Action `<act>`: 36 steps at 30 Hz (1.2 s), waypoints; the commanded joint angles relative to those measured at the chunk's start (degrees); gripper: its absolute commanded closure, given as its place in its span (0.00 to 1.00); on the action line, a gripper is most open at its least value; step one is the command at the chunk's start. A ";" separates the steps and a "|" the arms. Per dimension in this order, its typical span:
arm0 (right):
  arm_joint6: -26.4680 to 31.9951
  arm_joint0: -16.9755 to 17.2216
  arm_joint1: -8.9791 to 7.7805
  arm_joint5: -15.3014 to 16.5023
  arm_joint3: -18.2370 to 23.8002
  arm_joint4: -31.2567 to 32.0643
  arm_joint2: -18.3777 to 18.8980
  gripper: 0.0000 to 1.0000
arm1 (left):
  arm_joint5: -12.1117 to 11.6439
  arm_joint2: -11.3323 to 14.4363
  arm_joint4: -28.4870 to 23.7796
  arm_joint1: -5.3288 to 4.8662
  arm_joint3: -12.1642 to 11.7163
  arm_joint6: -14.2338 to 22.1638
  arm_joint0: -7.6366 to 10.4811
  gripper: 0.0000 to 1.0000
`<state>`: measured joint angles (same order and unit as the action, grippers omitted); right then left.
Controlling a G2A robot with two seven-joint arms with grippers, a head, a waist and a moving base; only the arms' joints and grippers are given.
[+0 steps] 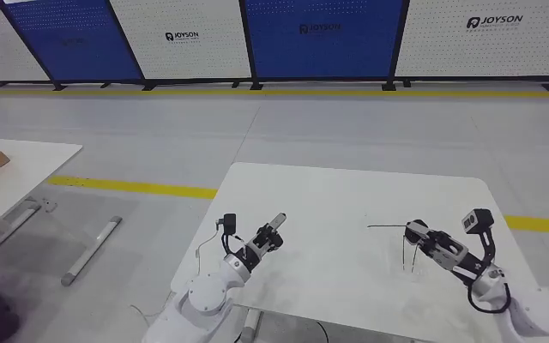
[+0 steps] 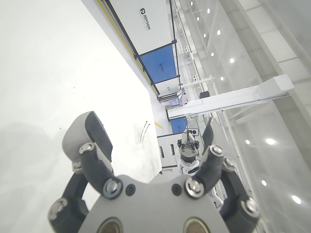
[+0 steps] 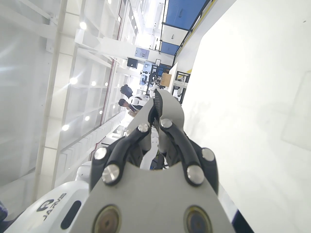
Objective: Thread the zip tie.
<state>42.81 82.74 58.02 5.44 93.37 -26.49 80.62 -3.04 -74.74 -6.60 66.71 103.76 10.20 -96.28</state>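
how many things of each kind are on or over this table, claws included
black zip ties: 3
claws: 2, left claw and right claw
white table: 1
total: 6

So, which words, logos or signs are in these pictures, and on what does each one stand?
White wall panels: a dark brand logo beside one word in capitals.
Blue wall panels: the same kind of logo, faint.
Far blue panels, right wrist view: print too small to read.
Zip ties and table: no print.
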 commanded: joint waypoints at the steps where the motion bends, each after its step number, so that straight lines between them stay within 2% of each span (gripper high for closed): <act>1: -2.93 -0.46 0.49 0.26 -0.10 1.09 -2.67 1.00 | 0.48 1.60 1.53 0.19 -0.37 -0.79 0.78 0.00; 6: -7.91 -2.41 1.83 1.29 -0.91 3.44 -8.87 1.00 | 0.42 7.88 2.75 1.20 -1.85 -1.73 4.45 0.00; 8: -8.84 -2.79 2.10 1.73 -1.02 4.86 -10.17 1.00 | 0.46 9.48 2.46 1.58 -2.76 -2.50 5.78 0.00; 10: -7.55 -3.49 2.28 -0.10 -1.50 5.52 -11.50 1.00 | 0.14 11.00 1.39 2.01 -3.80 -3.21 7.27 0.00; 20: -6.97 -3.76 2.31 -0.62 -1.65 5.33 -11.68 1.00 | 0.10 11.26 1.14 2.10 -4.19 -3.35 7.64 0.00; 22: -8.28 -3.51 2.42 -0.15 -1.57 5.13 -11.64 1.00 | 0.41 11.47 1.99 2.09 -4.53 -3.27 7.80 0.00; 24: -9.49 -3.11 2.71 0.94 -1.86 3.55 -11.91 1.00 | 1.15 12.70 3.23 2.23 -5.41 -2.97 8.37 0.00; 30: -10.96 -3.01 3.66 5.85 -4.56 2.67 -14.46 1.00 | 0.07 16.73 1.26 3.09 -8.49 -0.41 11.18 0.00; 34: -11.61 -4.12 4.35 5.97 -6.69 3.74 -16.87 1.00 | -2.01 18.71 -0.83 3.65 -9.49 0.42 12.50 0.00; 36: -11.46 -4.45 4.49 5.54 -7.00 3.45 -17.29 1.00 | -2.08 19.07 -0.73 3.76 -9.76 0.05 12.78 0.00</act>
<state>31.30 78.38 62.49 11.13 86.43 -22.92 63.41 -5.15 -55.76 -7.44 70.45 94.08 10.45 -83.56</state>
